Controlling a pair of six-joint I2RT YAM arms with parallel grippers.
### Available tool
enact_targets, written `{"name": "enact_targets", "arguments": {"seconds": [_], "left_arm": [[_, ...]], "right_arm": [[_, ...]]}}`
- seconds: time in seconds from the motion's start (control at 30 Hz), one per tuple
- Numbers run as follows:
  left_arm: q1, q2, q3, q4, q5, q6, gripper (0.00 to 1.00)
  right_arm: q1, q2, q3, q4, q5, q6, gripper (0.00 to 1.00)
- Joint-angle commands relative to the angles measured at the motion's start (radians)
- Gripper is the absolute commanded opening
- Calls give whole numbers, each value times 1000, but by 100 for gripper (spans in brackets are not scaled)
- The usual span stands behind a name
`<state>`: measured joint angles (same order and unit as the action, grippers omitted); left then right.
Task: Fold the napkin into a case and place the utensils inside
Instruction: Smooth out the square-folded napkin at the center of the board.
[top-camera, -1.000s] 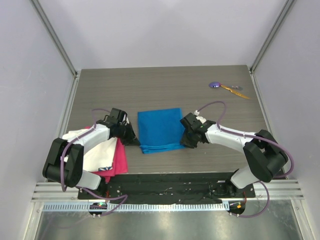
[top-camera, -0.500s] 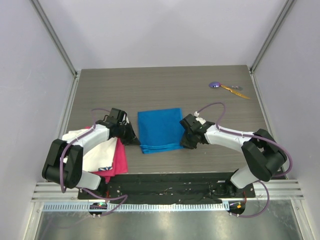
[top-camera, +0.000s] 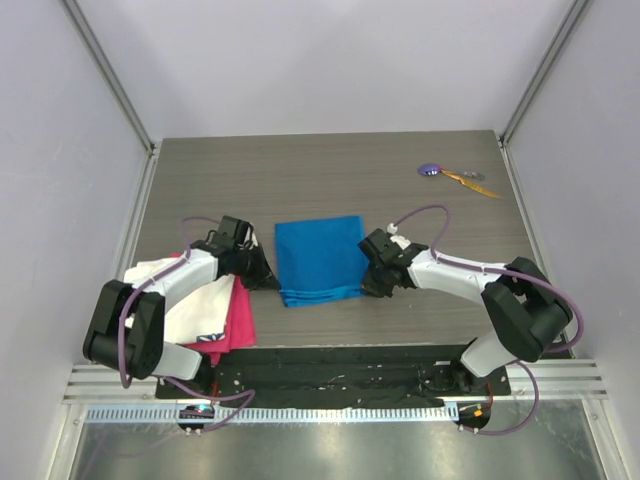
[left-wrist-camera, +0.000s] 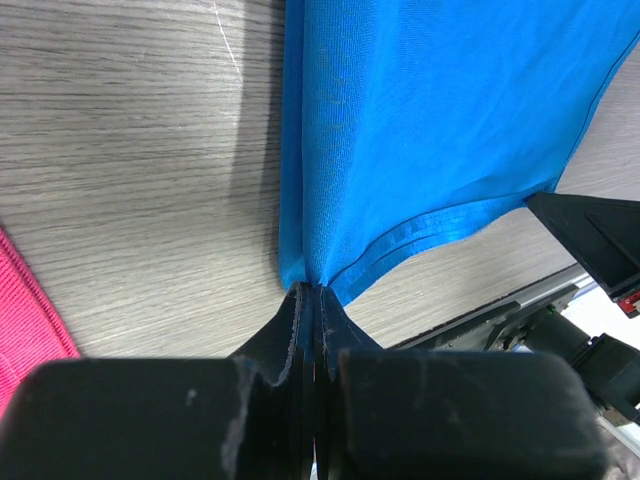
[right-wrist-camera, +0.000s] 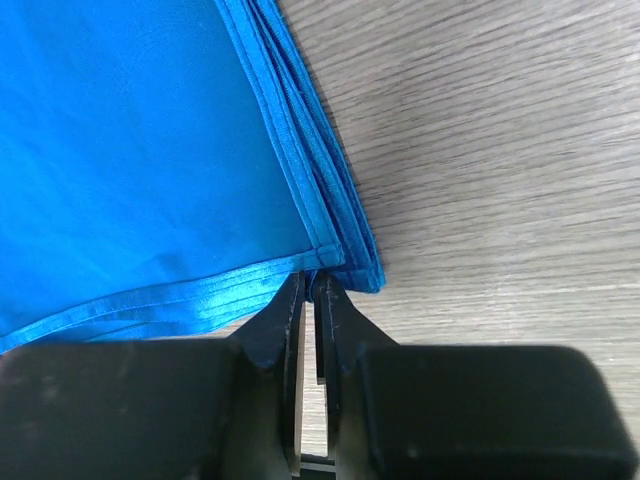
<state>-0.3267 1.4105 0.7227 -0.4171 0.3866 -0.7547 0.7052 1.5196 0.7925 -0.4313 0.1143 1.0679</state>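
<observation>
The blue napkin (top-camera: 320, 260) lies folded into a rough square mid-table. My left gripper (top-camera: 272, 283) is shut on its near left corner, and in the left wrist view the left gripper (left-wrist-camera: 312, 292) has blue cloth (left-wrist-camera: 430, 120) bunched between its tips. My right gripper (top-camera: 367, 288) is at the near right corner. In the right wrist view the right gripper (right-wrist-camera: 311, 278) has its jaws drawn to a thin slit, pinching the layered hem of the napkin (right-wrist-camera: 130, 150). The utensils lie far right: a purple-headed one (top-camera: 430, 169) and an orange one (top-camera: 470, 181).
A white cloth (top-camera: 185, 300) and a pink cloth (top-camera: 240, 315) lie heaped under the left arm at the near left. The black base plate (top-camera: 340, 375) runs along the near edge. Metal frame posts stand at the table's back corners.
The right gripper's jaws have narrowed onto the napkin's near right corner. Both arms and the napkin have barely shifted.
</observation>
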Motion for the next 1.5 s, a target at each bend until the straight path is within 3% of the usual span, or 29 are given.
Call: {"name": "enact_targets", "arguments": {"seconds": [0.0, 0.17, 0.3, 0.6, 0.93, 1.47], "left_arm": [[5, -38, 23, -8, 18, 9, 0], [5, -44, 52, -31, 11, 17, 0], [5, -42, 93, -42, 24, 15, 0], [3, -28, 176, -72, 60, -6, 0], [-69, -9, 15, 95, 87, -130, 0], [-80, 21, -63, 118, 35, -118, 0]], "right_arm": [[7, -18, 63, -66, 53, -17, 9], [5, -65, 91, -103, 87, -40, 1], [5, -61, 137, -103, 140, -120, 1], [-27, 1, 413, -221, 272, -324, 1], [-52, -70, 241, -190, 254, -312, 1], [-67, -10, 140, -87, 179, -302, 1]]}}
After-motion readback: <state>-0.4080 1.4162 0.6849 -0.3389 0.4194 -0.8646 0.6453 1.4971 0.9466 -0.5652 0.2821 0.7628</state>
